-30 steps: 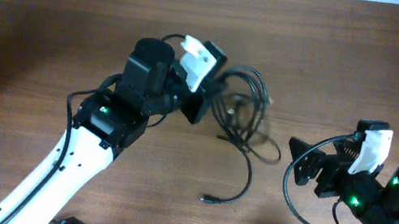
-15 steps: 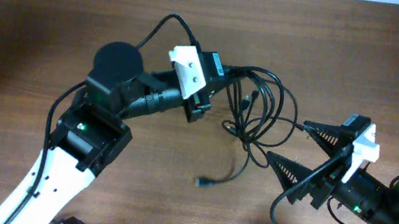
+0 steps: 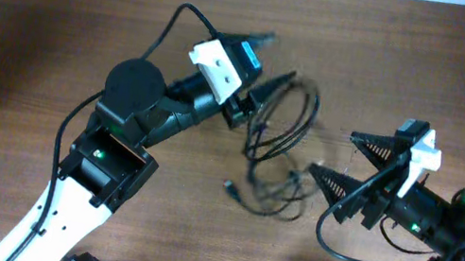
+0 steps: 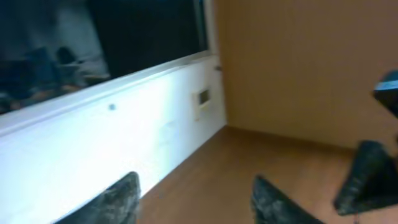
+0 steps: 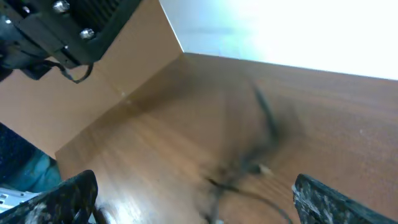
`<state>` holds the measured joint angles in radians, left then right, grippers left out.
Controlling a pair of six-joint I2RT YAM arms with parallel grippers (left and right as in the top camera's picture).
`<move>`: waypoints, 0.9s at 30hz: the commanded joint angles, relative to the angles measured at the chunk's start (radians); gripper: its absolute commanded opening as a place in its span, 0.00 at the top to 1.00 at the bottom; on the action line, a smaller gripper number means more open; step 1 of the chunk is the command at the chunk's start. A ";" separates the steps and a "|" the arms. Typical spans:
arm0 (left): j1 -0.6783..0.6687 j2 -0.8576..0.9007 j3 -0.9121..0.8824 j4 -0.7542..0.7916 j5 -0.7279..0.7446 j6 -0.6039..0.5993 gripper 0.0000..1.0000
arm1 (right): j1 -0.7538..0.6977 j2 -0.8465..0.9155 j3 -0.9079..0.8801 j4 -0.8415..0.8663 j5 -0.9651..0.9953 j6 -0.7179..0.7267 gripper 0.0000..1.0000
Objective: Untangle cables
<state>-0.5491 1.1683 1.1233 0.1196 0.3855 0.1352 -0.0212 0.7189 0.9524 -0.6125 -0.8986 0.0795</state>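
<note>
Cables [image 3: 275,152] fall as one loose black clump above the tabletop [image 3: 37,39], mid-scene between both arms and blurred overhead. Loops overlap, one plug end [image 3: 229,186] pokes out lower left, and no strand is pulled free yet. Left arm [image 3: 137,99] reaches in from the left, left jaws just beside the clump's top loop. Right arm [image 3: 447,221] faces the clump from the right, right jaws spread wide, tips near the strands; contact unclear. Step, as judged: left jaws just opening to let the lifted cables drop.

Left wrist view: fingers [image 4: 118,199] apart, nothing between them. Camera tilts up at a wall and dark window [image 4: 143,31]; no cables seen.

Right wrist view: fingers [image 5: 62,199] wide apart, cables [image 5: 249,167] smeared in mid-air ahead. Next move likely needs the right jaws lowered onto one outer strand, a pinch, then a pull away from the left.
</note>
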 commanded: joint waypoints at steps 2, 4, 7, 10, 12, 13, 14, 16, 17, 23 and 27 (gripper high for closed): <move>0.003 -0.023 0.026 -0.054 -0.099 -0.006 0.01 | -0.005 0.050 0.017 -0.001 0.016 0.007 0.01; 0.003 -0.023 0.026 -0.108 -0.145 -0.006 0.01 | -0.005 0.076 0.017 -0.001 0.017 0.007 0.01; 0.003 -0.026 0.026 -0.263 -0.348 -0.017 0.01 | -0.005 0.115 0.017 -0.012 0.020 0.007 0.01; 0.003 -0.026 0.026 -0.409 -0.502 -0.103 0.01 | -0.005 0.158 0.017 -0.020 0.021 0.021 0.01; 0.014 -0.026 0.026 -0.518 -0.562 -0.152 0.01 | -0.005 0.201 0.017 -0.020 0.047 0.067 0.01; 0.032 -0.026 0.026 -0.575 -0.562 -0.175 0.01 | -0.005 0.232 0.017 -0.019 0.047 0.072 0.01; 0.047 -0.026 0.026 -0.616 -0.562 -0.198 0.01 | -0.005 0.261 0.017 -0.017 0.054 0.087 0.01; 0.092 -0.026 0.026 -0.703 -0.561 -0.262 0.01 | -0.005 0.322 0.017 -0.011 0.076 0.129 0.01; 0.117 -0.026 0.026 -0.750 -0.547 -0.298 0.01 | -0.005 0.356 0.017 -0.008 0.076 0.140 0.01; 0.216 -0.026 0.026 -0.933 -0.455 -0.307 0.01 | 0.038 0.543 0.018 0.078 0.076 0.148 0.01; 0.269 -0.031 0.026 -1.019 -0.441 -0.356 0.01 | 0.121 0.652 0.018 0.251 0.124 0.224 0.02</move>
<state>-0.3195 1.1572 1.1412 -0.8658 -0.0818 -0.1642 0.0475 1.3125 0.9539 -0.4225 -0.8230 0.2428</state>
